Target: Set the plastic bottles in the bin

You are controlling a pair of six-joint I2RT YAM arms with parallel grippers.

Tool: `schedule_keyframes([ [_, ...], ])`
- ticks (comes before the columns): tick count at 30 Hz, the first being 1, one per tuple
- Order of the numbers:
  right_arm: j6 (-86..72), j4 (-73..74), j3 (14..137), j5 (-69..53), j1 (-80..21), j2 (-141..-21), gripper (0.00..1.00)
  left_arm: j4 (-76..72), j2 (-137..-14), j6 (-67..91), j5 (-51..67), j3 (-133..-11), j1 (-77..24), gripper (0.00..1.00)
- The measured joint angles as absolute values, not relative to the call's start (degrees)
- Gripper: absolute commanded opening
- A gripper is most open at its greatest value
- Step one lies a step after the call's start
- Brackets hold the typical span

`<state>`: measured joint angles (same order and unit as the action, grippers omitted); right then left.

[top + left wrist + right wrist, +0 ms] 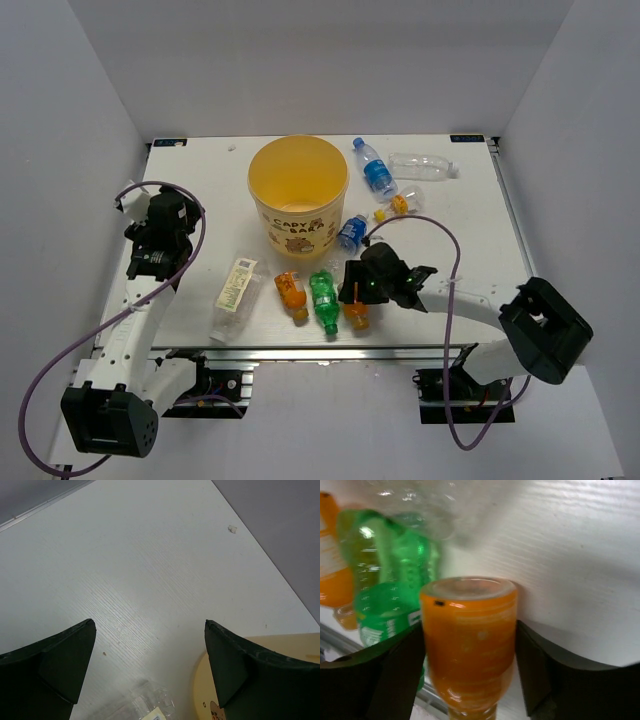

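Observation:
The yellow-orange bin (296, 232) stands upright at the table's middle back. An orange bottle (356, 316) (468, 640) lies near the front edge, and my right gripper (356, 293) (470, 645) is closing on it, one finger (400, 675) on each side. Beside it lie a green bottle (324, 300) (390, 595) and a second orange bottle (292, 293) (332, 580). A clear bottle with a pale label (234, 292) (145, 702) lies at the front left. My left gripper (160, 207) (150, 625) hovers open and empty over bare table left of the bin (280, 647).
Behind and right of the bin lie a blue-labelled bottle (377, 172), a plain clear bottle (425, 165), a small yellow-capped bottle (400, 205) and a small blue bottle (352, 232). White walls enclose the table on three sides. The front edge runs just below the bottle my right gripper is closing on.

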<state>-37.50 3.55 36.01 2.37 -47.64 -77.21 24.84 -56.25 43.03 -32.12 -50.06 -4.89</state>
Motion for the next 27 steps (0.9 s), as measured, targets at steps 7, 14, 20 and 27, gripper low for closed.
schedule_keyframes([
  [7, -42.02, 5.56, 36.69, 11.44, -48.18, -77.62, 0.25, 25.28, -55.77, 43.92, -32.12, -50.04, -4.89, 0.98],
  [14, -33.54, 9.17, 44.21, 18.17, -48.14, -63.22, 0.26, 25.5, -55.27, 44.53, -31.77, -49.98, -4.89, 0.98],
  [20, -19.7, -1.85, 61.28, 17.43, -48.14, -62.94, 0.29, 25.45, -55.18, 45.1, -29.89, -49.06, -4.89, 0.98],
  [27, -9.91, -6.11, 86.17, 15.42, -48.14, -84.9, 0.83, 25.76, -55.18, 45.58, -28.01, -48.47, -4.89, 0.98],
])
